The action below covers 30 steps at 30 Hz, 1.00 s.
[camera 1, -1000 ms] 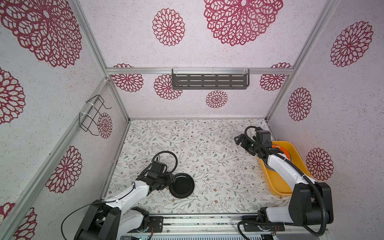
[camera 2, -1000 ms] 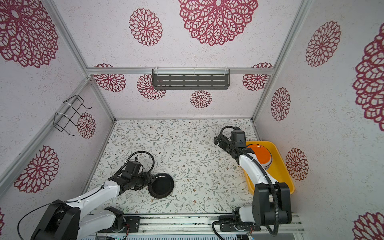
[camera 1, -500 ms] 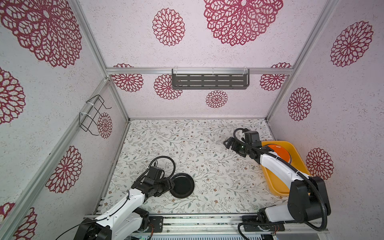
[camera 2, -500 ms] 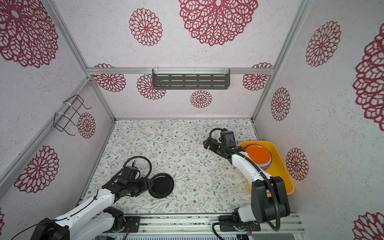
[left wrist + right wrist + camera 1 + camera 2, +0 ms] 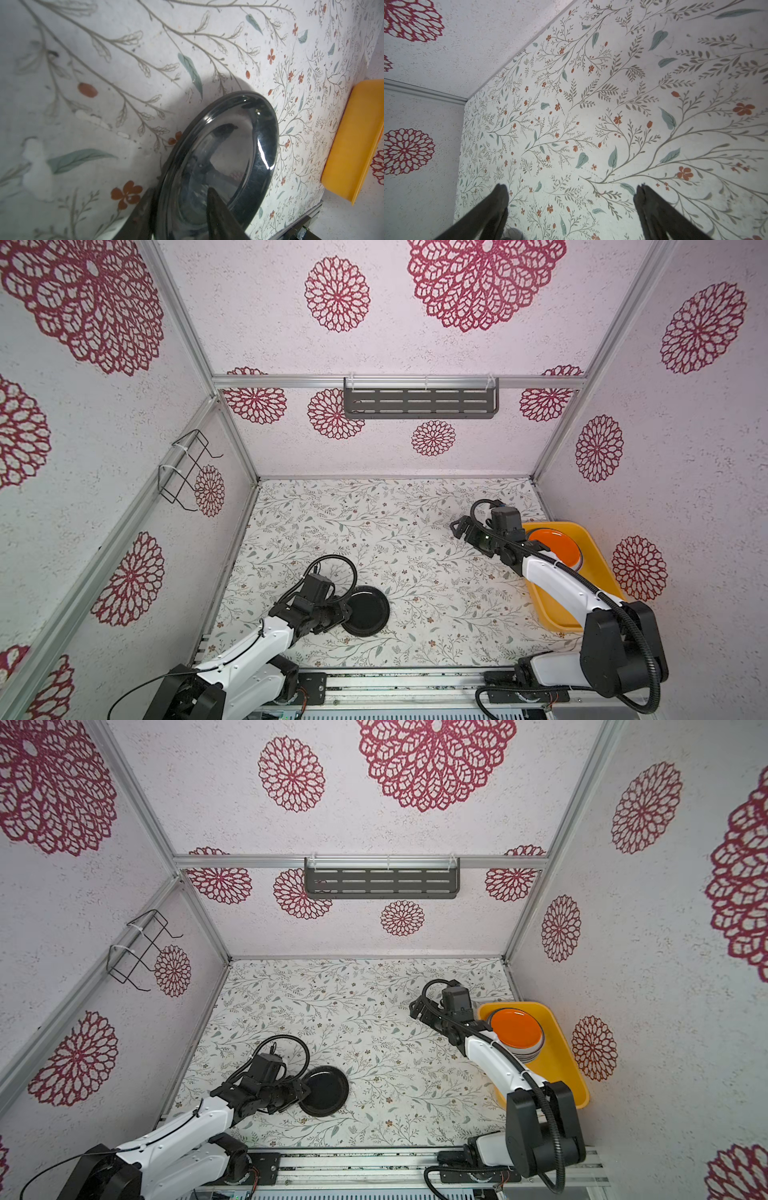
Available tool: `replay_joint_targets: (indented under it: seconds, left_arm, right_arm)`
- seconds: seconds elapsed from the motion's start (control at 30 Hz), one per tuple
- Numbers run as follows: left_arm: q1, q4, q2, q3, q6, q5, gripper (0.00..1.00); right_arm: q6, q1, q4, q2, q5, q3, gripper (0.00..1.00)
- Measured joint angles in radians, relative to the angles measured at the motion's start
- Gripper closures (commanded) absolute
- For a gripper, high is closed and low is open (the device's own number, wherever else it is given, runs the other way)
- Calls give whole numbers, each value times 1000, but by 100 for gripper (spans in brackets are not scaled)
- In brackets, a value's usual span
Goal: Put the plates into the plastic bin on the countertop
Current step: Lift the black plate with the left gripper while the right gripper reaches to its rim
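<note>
Low in both top views, the left end effector (image 5: 341, 611) sits at the left edge of the black plate (image 5: 369, 611), which lies where it did a second ago on the vine-printed tabletop (image 5: 415, 568). Only the left wrist view shows its fingers (image 5: 220, 212) straddling the plate's rim; whether they pinch it cannot be told. Farther up at right, the right end effector (image 5: 415, 1009) has swung leftward away from the plastic bin (image 5: 569, 1065), its jaws spread wide over bare tabletop. In the bin, an orange plate (image 5: 515, 1029) tops a grey-rimmed stack (image 5: 533, 1052). Behind are the red-floral walls (image 5: 374, 456) and a dark slotted shelf (image 5: 419, 402).
</note>
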Motion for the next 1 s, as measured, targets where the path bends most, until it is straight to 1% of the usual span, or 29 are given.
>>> replay_joint_targets:
  seconds: [0.2,0.3,0.4,0.6,0.7,0.83,1.0]
  left_arm:
    - [-1,-6,-24,-13,-33,-37,64]
    - [-3,-2,-39,-24,-53,-51,69]
    - [-5,5,-45,-33,-68,-66,78]
    - [-10,22,-44,-41,-92,-82,82]
    - [-12,27,-45,-42,-96,-89,87]
    - [-14,55,-58,-42,-105,-87,95]
    - [-14,61,-62,-36,-112,-90,97]
  right_arm:
    - [10,0,16,-47,-2,-61,1]
    - [9,0,16,-47,-2,-66,1]
    - [9,0,17,-47,-3,-66,1]
    - [9,0,17,-68,-6,-83,1]
    - [6,0,3,-82,-11,-88,1]
    - [-7,0,-24,-85,-52,-87,1]
    - [-28,0,-55,-81,-117,-71,1]
